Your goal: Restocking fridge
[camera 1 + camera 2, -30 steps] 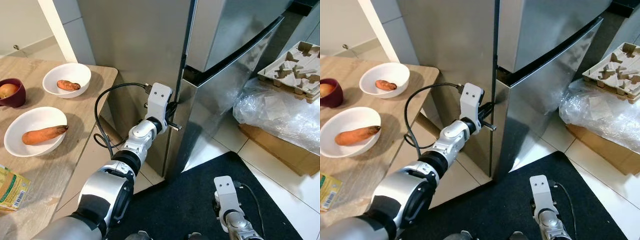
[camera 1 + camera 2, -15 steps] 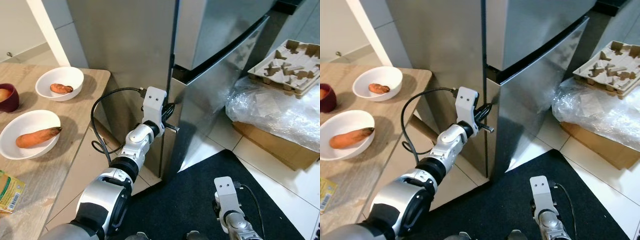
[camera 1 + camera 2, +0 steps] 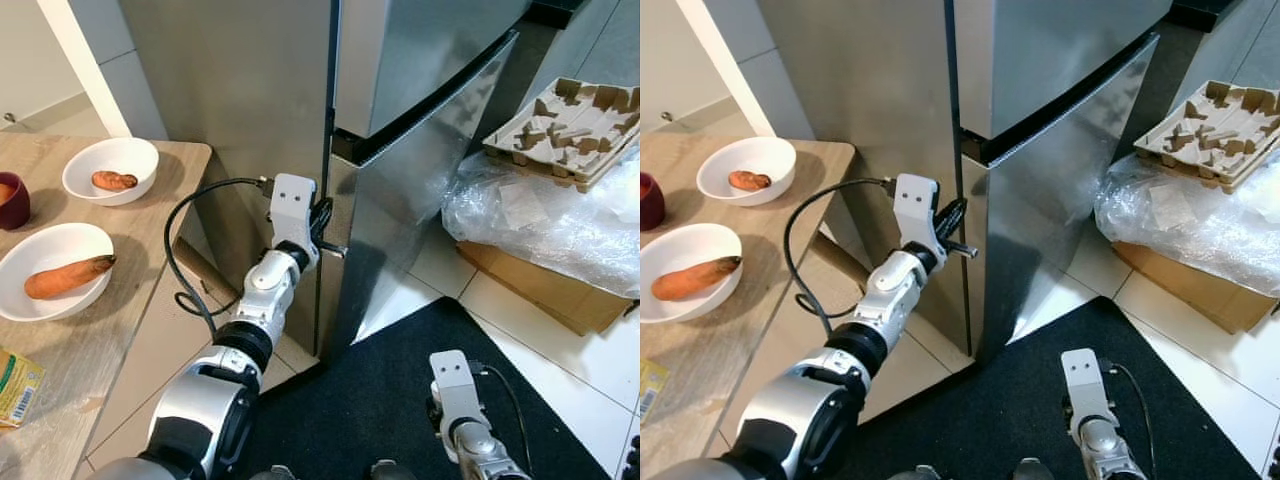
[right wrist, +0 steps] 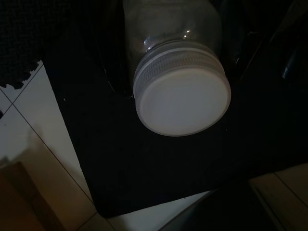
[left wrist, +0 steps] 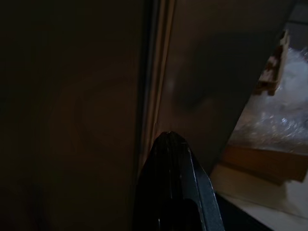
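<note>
The stainless fridge point(image 3: 270, 90) stands ahead, with an upper door point(image 3: 420, 50) and a lower door point(image 3: 420, 180). My left gripper point(image 3: 325, 237) is raised against the left edge of the lower door, at the seam with the fridge's side; a black cable loops from its wrist. The left wrist view is dark, with that seam point(image 5: 154, 96) straight ahead. My right arm point(image 3: 452, 395) hangs low over the mat. In the right wrist view its gripper is shut on a clear jar with a white lid point(image 4: 180, 96).
A wooden table point(image 3: 120, 300) at left holds a white bowl with a carrot point(image 3: 60, 275), a white bowl with a sweet potato point(image 3: 108, 180), a dark red bowl point(image 3: 8, 200) and a packet point(image 3: 15, 385). A black mat point(image 3: 370, 400) covers the floor. Plastic-wrapped cardboard point(image 3: 550, 210) with egg trays point(image 3: 565, 115) lies at right.
The whole picture has slid left as the camera moved. My left gripper stays at the lower door's left edge. The right arm still hangs low.
</note>
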### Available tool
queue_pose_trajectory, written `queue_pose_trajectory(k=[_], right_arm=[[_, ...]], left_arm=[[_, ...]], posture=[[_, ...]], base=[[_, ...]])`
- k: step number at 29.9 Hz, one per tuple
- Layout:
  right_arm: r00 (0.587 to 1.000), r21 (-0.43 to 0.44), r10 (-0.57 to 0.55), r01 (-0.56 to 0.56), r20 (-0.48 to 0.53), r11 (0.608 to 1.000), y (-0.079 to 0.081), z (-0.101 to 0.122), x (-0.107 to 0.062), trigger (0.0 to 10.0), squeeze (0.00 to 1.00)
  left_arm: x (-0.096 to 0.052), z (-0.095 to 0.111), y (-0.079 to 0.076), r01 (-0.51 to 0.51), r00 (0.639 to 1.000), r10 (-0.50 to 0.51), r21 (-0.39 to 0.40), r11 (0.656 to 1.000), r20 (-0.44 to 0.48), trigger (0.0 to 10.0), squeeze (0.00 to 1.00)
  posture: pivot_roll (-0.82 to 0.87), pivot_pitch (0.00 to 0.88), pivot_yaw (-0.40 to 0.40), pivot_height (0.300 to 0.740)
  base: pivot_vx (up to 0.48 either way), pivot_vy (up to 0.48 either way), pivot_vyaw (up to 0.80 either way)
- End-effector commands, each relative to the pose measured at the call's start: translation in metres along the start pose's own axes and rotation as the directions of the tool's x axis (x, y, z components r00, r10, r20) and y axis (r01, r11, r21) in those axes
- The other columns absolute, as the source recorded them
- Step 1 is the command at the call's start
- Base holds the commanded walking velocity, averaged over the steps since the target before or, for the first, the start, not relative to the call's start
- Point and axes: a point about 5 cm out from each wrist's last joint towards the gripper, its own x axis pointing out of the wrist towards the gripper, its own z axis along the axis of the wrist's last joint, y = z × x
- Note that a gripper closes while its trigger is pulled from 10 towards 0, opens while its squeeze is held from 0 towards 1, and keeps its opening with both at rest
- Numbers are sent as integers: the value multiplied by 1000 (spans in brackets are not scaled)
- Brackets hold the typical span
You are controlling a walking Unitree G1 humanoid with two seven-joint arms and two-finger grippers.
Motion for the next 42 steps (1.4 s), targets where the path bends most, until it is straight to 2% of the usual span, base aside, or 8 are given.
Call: queue_pose_trajectory(k=[1,8,16,19,22,28,37,42], right_arm=[[1000,-31,13,-13,-11,999,1,-4,-1,10000,0],[1000,-45,21,-22,-7,999,2,-2,-1,10000,0],[1000,-60,25,-25,-1,998,2,-1,0,10000,0],[1000,-74,28,-28,2,997,2,0,0,10000,0],[1000,-79,30,-29,3,996,2,0,0,10000,0],[999,-116,44,-43,11,992,5,3,1,10000,0],[998,-173,62,-56,30,983,10,6,1,10000,0],[995,-213,100,-96,9,972,15,-1,-2,10000,0]], left_arm=[[-9,-15,7,-36,996,39,40,999,-77,10000,0],[-22,-24,31,-94,986,103,70,993,-131,10000,0],[-51,-40,69,-189,954,216,143,972,-208,10000,0],[-78,-58,92,-275,909,313,170,946,-274,10000,0],[-92,-68,99,-317,882,355,169,933,-310,10000,0],[-123,-104,92,-328,824,362,154,932,-437,10000,0],[-145,-134,74,-269,773,322,177,947,-546,10000,0],[-168,-154,66,-366,695,333,85,927,-637,10000,0]], posture=[[-129,165,23,740],[-129,155,21,740],[-133,134,20,740],[-137,110,18,740],[-130,97,12,740],[-128,71,5,740],[-130,39,5,740],[-132,16,14,740]], base=[[0,0,0],[0,0,0],[0,0,0],[0,0,0],[0,0,0],[0,0,0],[0,0,0],[0,0,0]])
